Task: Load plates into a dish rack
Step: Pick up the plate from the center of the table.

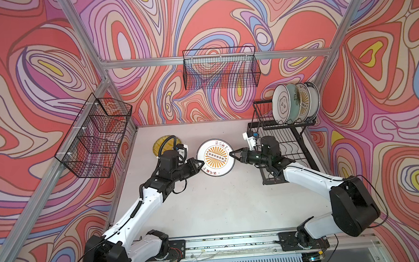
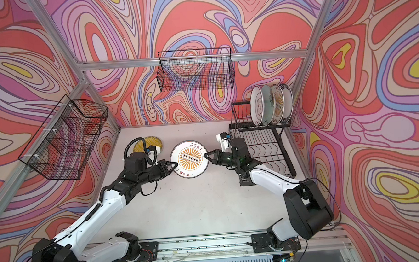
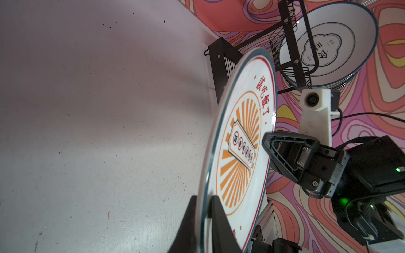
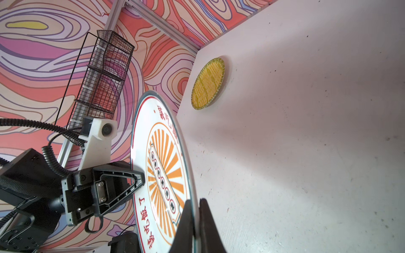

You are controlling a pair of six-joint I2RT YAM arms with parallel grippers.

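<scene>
Held thing: a white round ceramic plate with an orange sunburst centre and dark rim (image 1: 215, 157), face up and about level, mid-table toward the far side. It looks lifted clear of the surface, with a shadow under its near-right edge.

Left gripper (image 1: 200, 165): fingers (image 3: 219, 219) pinched narrow on the near-left rim, one above the plate and one below. Right gripper (image 1: 232, 155): fingers (image 4: 208, 219) clamped the same way on the right rim. The grips sit nearly opposite, so the sunburst plate spans between them.

Key relation: the black two-tier metal wire dish rack (image 1: 303, 145) stands right of the plate along the right wall, its raised tier at the far corner. The right arm is nearer, and its wrist hangs over the rack's lower tier. The plate is round, so it has no long axis, but it lies flat, while the four plates (image 1: 283, 104) on the raised tier stand on edge. My judgement is that it must be tipped on edge and carried right and far. One grip would likely have to release first.

Surface: a pale matt tabletop (image 1: 220, 205), scuffed and speckled. A yellow striped round plate (image 1: 160, 142) lies flat at the far left, partly behind the left arm's cable.

Room: two black mesh wire baskets hang on the far wall (image 1: 221, 71) and the left wall (image 1: 96, 136), well apart from the route. The tight spot is between the right wrist and the rack frame.
</scene>
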